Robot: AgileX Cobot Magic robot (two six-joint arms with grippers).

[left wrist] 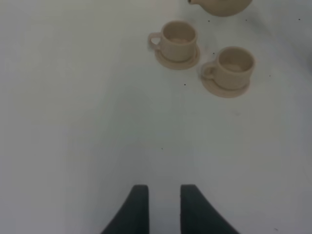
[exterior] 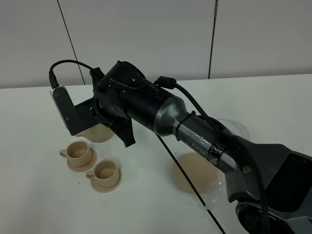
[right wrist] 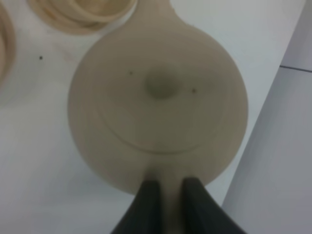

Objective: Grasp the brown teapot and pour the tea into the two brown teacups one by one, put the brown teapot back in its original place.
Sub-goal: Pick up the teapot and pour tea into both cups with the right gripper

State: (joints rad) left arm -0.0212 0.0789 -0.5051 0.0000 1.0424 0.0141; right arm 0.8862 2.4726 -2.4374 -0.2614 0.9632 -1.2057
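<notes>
Brown teapot [exterior: 95, 132], held toward the desk's far-left corner just behind the two brown teacups [exterior: 78, 152], is mostly hidden by the right gripper [exterior: 92, 117]. Left gripper [left wrist: 161, 207] sits slightly parted, empty. Right fingers [right wrist: 148, 204] pinch the handle [right wrist: 169, 187]. The spout is cut off, so a tilt might miss a cup or shed the lid [right wrist: 161, 85].

Right arm [exterior: 141, 100]: glossy black casing, grey segment, black cable [exterior: 187, 95]; dark tapered tool fingers [right wrist: 152, 204].

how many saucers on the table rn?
3. Small saucer under the left cup; second small saucer under the nearer cup; big bare saucer to their right, partly behind the arm. The arm could hide more.
</notes>
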